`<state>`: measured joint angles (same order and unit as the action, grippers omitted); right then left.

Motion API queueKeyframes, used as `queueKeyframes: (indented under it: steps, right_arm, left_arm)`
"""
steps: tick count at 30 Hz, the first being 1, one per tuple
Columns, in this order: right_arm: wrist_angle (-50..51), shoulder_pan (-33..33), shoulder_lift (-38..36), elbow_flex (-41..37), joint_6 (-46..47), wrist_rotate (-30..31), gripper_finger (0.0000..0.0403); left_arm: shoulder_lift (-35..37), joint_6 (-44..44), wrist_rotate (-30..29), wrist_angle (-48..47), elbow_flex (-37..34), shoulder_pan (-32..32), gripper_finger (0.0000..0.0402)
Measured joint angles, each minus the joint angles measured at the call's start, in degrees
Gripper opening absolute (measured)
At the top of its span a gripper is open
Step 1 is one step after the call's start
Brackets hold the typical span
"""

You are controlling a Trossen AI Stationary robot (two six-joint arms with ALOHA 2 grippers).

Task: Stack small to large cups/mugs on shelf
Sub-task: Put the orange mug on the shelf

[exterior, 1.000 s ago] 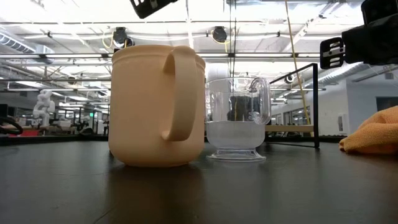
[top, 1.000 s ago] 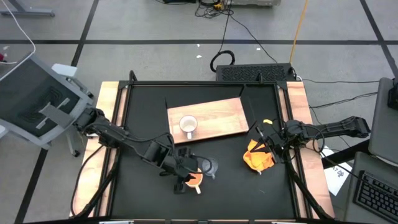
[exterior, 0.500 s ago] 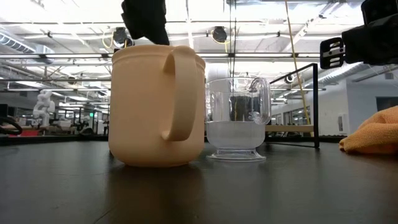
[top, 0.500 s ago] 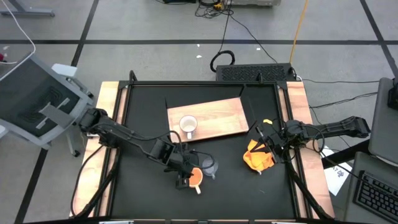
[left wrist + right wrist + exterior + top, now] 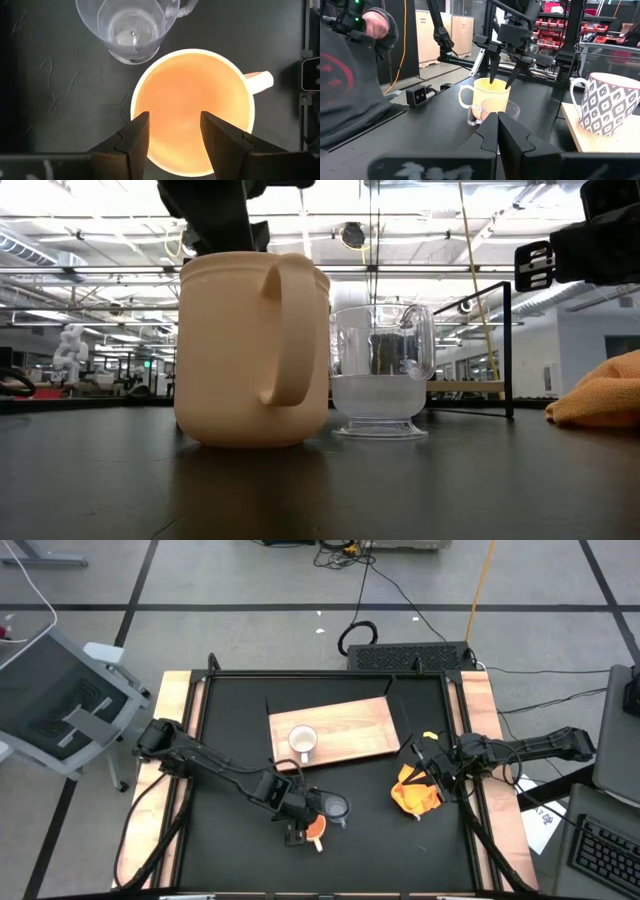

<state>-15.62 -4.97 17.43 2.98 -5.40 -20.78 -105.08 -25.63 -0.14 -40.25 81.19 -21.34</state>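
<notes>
The yellow-orange mug (image 5: 313, 826) (image 5: 250, 350) stands upright on the black tabletop near its near edge. The clear glass cup (image 5: 337, 808) (image 5: 132, 27) stands right beside it. A white patterned mug (image 5: 303, 743) (image 5: 610, 105) stands on the wooden shelf board (image 5: 350, 730). My left gripper (image 5: 172, 125) (image 5: 500, 82) is open and points down over the yellow-orange mug. Both fingertips are over the mug's opening. My right gripper (image 5: 497, 125) (image 5: 428, 762) is shut and hovers above the orange cloth. My left gripper comes at the yellow-orange mug's rim (image 5: 137, 107) from above, with both fingers (image 5: 215, 132) over the opening. Whether either finger touches the wall, I cannot tell. The mug stands upright on the table.
An orange-yellow cloth (image 5: 414, 794) (image 5: 600, 400) lies crumpled on the table's right side. A black frame runs round the tabletop (image 5: 215, 830). A small black camera block (image 5: 417, 95) sits near the mug. A person (image 5: 350, 75) stands beyond the table's near edge.
My left gripper has come down from above the yellow-orange mug to the level of its rim, shifting a little toward the table's right. The mug, the glass cup and my right arm have kept still.
</notes>
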Motion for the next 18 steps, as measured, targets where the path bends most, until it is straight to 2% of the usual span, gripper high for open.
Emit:
queueKeyframes:
  steps: [18]
  right_arm:
    - [-0.02,0.00,0.00,0.00,0.01,0.00,0.0000]
  left_arm:
    - [0.94,2.62,1.68,3.81,0.00,0.16,0.0177]
